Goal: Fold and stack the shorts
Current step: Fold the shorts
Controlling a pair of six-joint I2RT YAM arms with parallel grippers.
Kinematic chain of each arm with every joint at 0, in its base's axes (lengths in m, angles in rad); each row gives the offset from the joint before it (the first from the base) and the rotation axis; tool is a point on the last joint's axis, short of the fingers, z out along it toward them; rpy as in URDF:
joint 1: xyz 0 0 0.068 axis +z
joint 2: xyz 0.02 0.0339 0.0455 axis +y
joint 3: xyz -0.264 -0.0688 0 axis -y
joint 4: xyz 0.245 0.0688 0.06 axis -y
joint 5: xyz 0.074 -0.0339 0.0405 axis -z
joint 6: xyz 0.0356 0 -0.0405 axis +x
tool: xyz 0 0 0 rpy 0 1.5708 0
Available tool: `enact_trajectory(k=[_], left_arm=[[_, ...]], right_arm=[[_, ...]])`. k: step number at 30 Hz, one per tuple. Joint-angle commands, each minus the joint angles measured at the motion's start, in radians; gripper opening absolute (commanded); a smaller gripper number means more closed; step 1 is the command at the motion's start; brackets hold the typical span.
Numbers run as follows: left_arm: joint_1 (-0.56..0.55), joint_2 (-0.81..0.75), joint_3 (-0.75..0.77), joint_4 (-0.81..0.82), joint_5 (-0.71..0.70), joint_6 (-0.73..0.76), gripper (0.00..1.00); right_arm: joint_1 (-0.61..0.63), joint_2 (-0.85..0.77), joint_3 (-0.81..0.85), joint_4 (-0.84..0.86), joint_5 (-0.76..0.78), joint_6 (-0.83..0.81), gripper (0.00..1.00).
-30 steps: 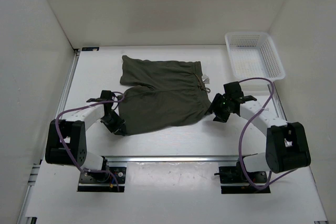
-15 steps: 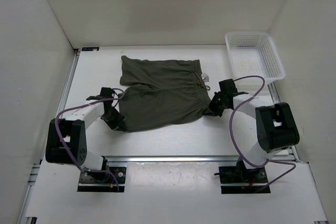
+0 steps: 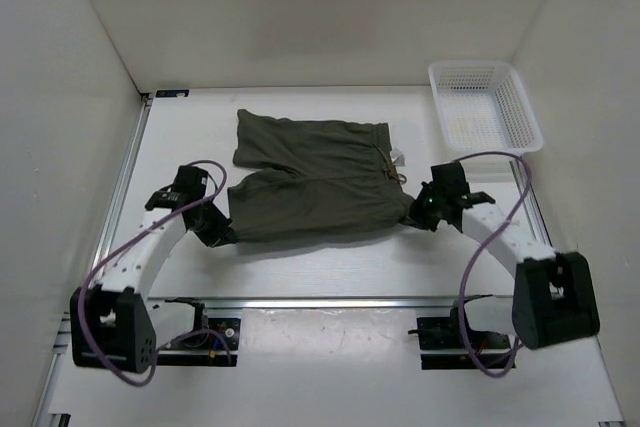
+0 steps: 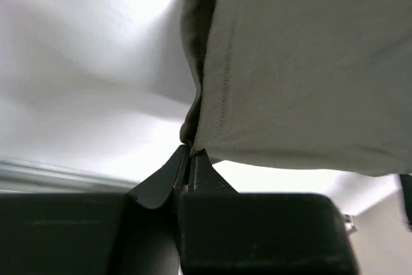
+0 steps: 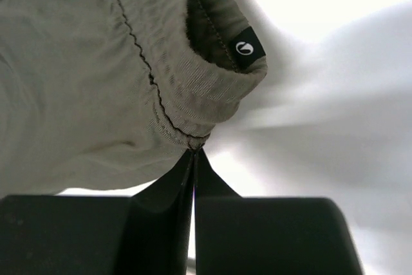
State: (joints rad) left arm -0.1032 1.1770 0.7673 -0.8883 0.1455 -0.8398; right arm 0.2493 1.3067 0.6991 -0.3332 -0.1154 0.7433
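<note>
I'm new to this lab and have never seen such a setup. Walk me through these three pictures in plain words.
Two white robot arms are bolted at the near edge of a white table. The wide picture looks down from above and behind them. The two close-ups come from cameras on their wrists. On the table lie dark olive-green soft fabric shorts, with a white plastic mesh basket at the far right. The left gripper is pinched shut on a leg hem, and the right gripper on the waistband corner, as the close-ups show.

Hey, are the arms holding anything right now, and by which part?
Both hold the shorts: the left gripper pinches a hemmed leg corner, the right gripper a corner of the gathered waistband.
</note>
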Motion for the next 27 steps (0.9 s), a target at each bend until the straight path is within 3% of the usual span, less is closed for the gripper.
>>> enact_trajectory(k=[1,6,11,19,23,25,27], left_arm=[[-0.007,-0.121,-0.017,-0.122,-0.018,-0.056,0.10],[-0.027,-0.339,0.007,-0.207,-0.038,-0.099,0.10],[-0.027,-0.254,0.246,-0.258,-0.093,-0.027,0.10],[-0.027,0.169,0.680,-0.206,-0.175,0.082,0.10],[-0.027,0.305,0.779,-0.205,-0.140,0.093,0.10],[-0.036,0.305,0.738,-0.193,-0.130,0.093,0.10],[-0.036,0.305,0.695,-0.175,-0.130,0.093,0.10]], right_arm=[[-0.004,-0.149,-0.071,-0.186,0.077,-0.038,0.00],[-0.004,-0.412,-0.079,-0.407,0.129,-0.028,0.00],[-0.004,-0.549,0.034,-0.585,0.183,-0.019,0.00],[-0.004,-0.261,0.313,-0.489,0.287,-0.061,0.00],[0.005,-0.118,0.396,-0.458,0.192,-0.099,0.00],[0.062,-0.095,0.348,-0.403,0.091,-0.108,0.11],[0.108,-0.095,0.286,-0.357,0.025,-0.108,0.29]])
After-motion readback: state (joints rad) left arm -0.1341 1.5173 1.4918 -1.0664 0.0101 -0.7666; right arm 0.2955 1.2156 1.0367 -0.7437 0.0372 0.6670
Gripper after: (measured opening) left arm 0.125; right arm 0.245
